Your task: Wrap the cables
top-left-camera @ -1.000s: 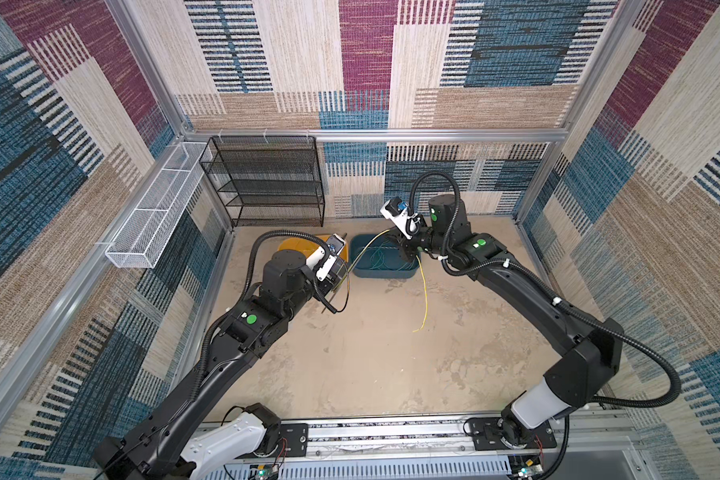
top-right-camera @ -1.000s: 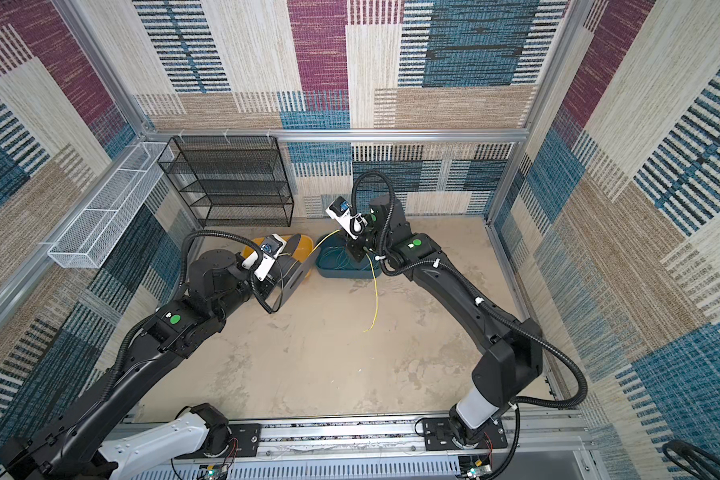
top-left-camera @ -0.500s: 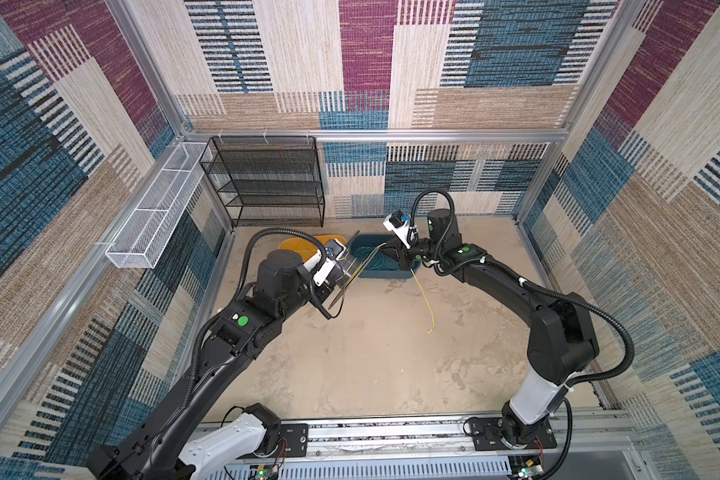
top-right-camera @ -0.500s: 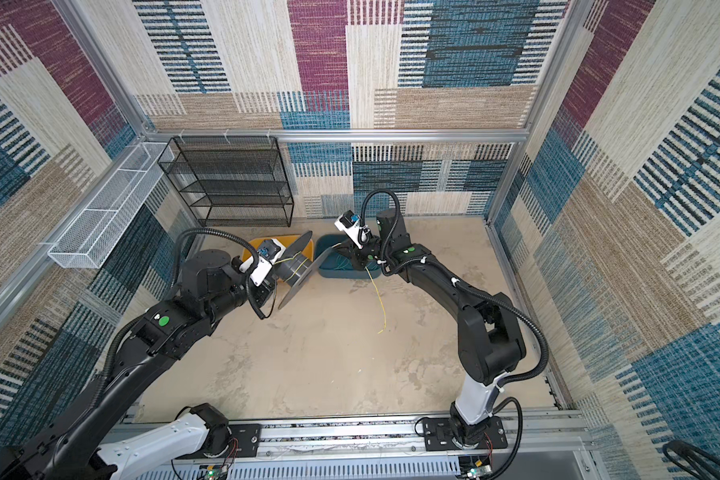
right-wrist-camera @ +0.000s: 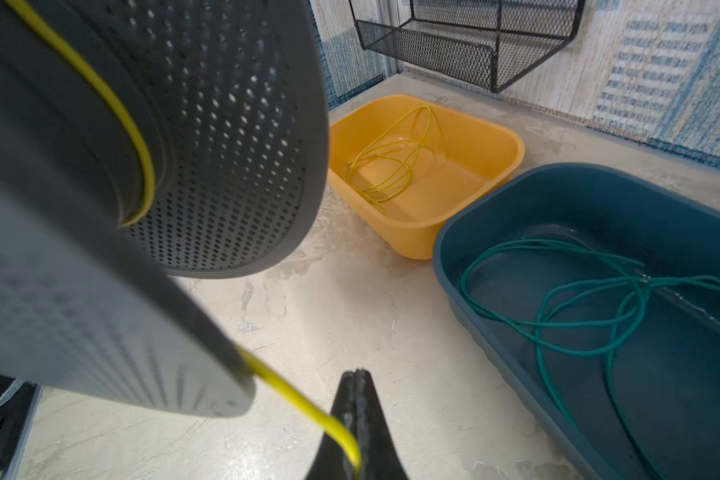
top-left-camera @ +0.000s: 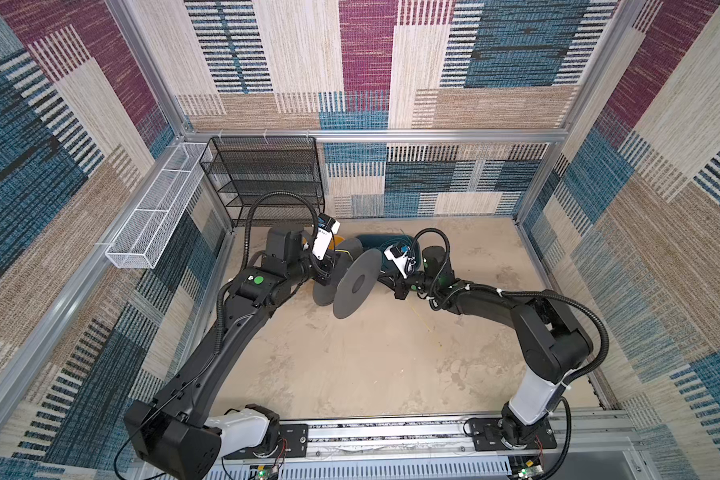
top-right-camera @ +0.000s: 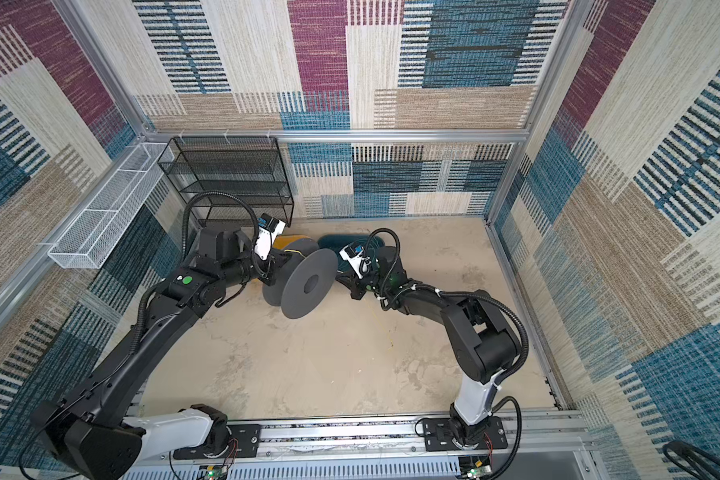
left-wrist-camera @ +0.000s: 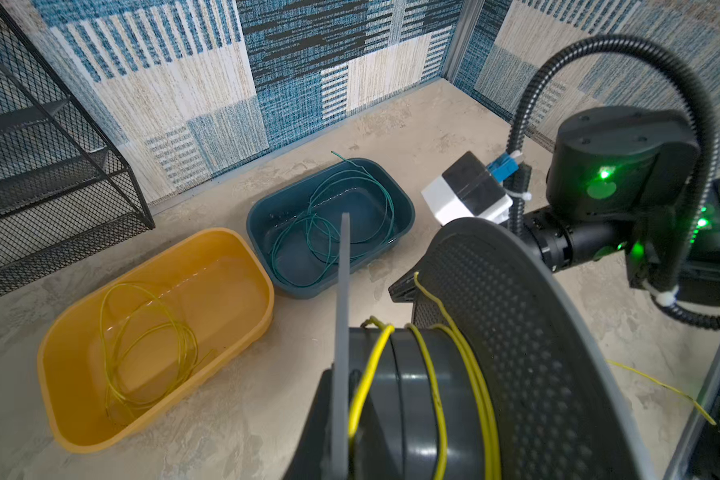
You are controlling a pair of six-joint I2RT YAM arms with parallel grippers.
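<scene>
Clenched on yellow cable (right-wrist-camera: 292, 397) in right pincer (right-wrist-camera: 356, 419), just beside spool (top-left-camera: 356, 282) wound with several turns; spool itself gripped tight in left pincer (top-left-camera: 324, 276). Beyond both, green cable (left-wrist-camera: 329, 224) coiled in teal tub (left-wrist-camera: 408, 208).

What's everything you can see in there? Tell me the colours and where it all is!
table: 1, beige, under everything
mesh rack: 1, black, back left corner
wire basket: 1, white, on left wall
yellow tub: 1, yellow, on table near mesh rack
teal tub: 1, dark teal, beside yellow tub
grey spool: 1, grey, middle of table, gripped by left pincer
yellow cable: 1, bright yellow, wound on spool, running to right pincer
coiled yellow cable: 1, yellow, in yellow tub
green cable: loose loops, teal-green, in teal tub
left arm and right arm: 2, black, either side
left pincer: 1, black, shut on spool
right pincer: 1, black, shut on yellow cable
</scene>
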